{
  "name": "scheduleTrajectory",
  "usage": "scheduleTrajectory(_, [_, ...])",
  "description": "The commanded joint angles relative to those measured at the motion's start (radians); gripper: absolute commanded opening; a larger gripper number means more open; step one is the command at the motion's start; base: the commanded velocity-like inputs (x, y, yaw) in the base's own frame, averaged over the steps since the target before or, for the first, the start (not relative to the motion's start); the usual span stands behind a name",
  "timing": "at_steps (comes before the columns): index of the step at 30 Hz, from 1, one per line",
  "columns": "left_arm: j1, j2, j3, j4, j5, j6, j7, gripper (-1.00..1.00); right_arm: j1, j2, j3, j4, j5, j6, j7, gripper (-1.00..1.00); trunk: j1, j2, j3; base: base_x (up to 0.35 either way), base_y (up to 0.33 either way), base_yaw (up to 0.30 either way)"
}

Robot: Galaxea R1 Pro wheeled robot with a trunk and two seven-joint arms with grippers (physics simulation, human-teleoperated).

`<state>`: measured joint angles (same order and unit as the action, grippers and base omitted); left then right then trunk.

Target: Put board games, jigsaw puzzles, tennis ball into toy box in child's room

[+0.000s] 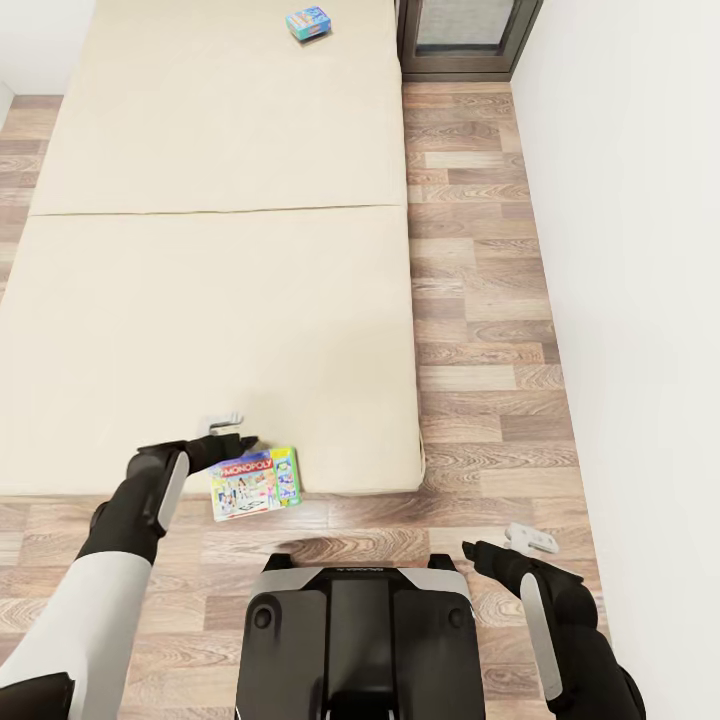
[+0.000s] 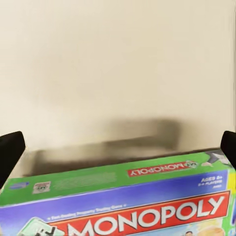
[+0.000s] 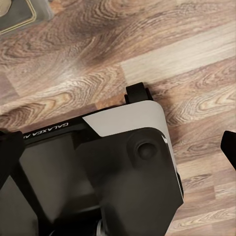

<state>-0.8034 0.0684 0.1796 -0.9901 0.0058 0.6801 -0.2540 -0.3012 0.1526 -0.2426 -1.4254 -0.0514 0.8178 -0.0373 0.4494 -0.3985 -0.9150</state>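
Beige mattress of the bed carries both games within reach of this visit: a Monopoly box lies flat at the near edge, green-sided with a white and colourful cover, one corner about at the mattress edge, and a blue board game sits far off near the head end. The left hand hovers just beyond the Monopoly box's far edge, over bare mattress; in the left wrist view its dark fingertips stand wide apart at either side of the picture, with the Monopoly box low between them, so the hand is spread and holds nothing. The right hand hangs over the wood plank floor beside the robot's base, its fingers also spread and empty. The step in hand looks like the grasp of the Monopoly box. To do it well, I judge the hand should come down with one finger above the cover and one below the edge, or across the narrow side; the box is thin and flat on soft bedding, so a top-down pinch may only press it in. Drawing it slightly over the bed's edge first would likely expose a rim to bite, and a slow close would keep it from skidding onto the floor.
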Motion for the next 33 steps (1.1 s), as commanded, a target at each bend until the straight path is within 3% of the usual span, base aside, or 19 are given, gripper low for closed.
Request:
scheduleTrajectory(1, [0.000, 0.000, 0.005, -0.008, 0.000, 0.007, -0.005, 1.00, -0.001, 0.001, -0.001, -0.001, -0.006, 0.004, -0.004, 1.00, 0.001, -0.002, -0.001, 0.000, 0.000, 0.000])
scheduleTrajectory(9, [0.001, 0.001, 0.040, -0.037, 0.002, 0.012, -0.008, 1.00, 0.000, 0.001, -0.001, -0.001, -0.005, 0.004, -0.003, 1.00, 0.001, -0.002, -0.001, 0.000, 0.000, 0.000])
scheduleTrajectory(33, [0.003, 0.001, 0.046, -0.070, 0.002, 0.016, -0.010, 1.00, 0.000, 0.001, -0.001, -0.001, -0.007, 0.004, -0.003, 1.00, 0.001, -0.002, -0.001, 0.000, 0.000, 0.000])
